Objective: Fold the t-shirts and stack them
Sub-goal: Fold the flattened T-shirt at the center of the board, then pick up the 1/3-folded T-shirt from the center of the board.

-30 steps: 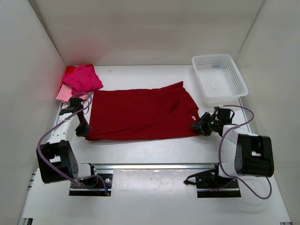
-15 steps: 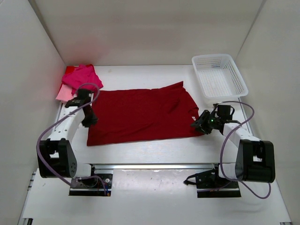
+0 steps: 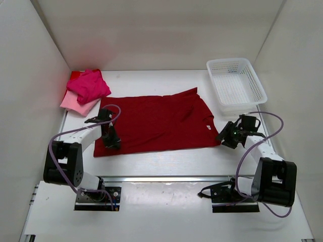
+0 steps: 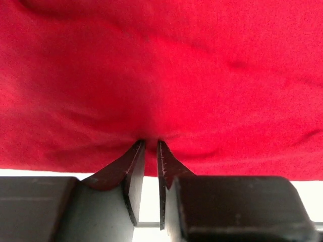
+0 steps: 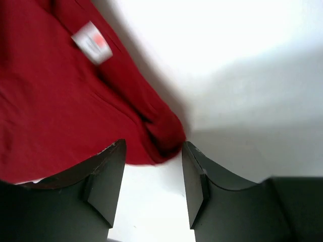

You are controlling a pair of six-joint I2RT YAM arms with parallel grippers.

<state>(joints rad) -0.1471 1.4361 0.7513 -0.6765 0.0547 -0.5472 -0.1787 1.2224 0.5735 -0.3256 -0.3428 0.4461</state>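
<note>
The large dark crimson t-shirt (image 3: 156,121) lies spread flat in the middle of the table. My left gripper (image 3: 112,141) sits on its near left part. In the left wrist view its jaws (image 4: 150,142) are slightly parted over the crimson cloth (image 4: 161,75). My right gripper (image 3: 225,137) is open, just off the shirt's right corner. In the right wrist view the rolled cloth corner (image 5: 164,128) lies at the mouth of the open gripper (image 5: 153,146), and a white label (image 5: 92,43) shows. The hot pink t-shirt (image 3: 90,84) lies bunched on the pale pink one (image 3: 75,103) at the far left.
A white mesh basket (image 3: 228,61) stands at the far right corner. White walls close in the table on the left, back and right. A metal rail (image 3: 166,179) runs along the near edge by the arm bases.
My left gripper has moved from the shirt's left edge rightward onto the cloth. My right gripper has drawn back to the right, off the shirt's corner.
</note>
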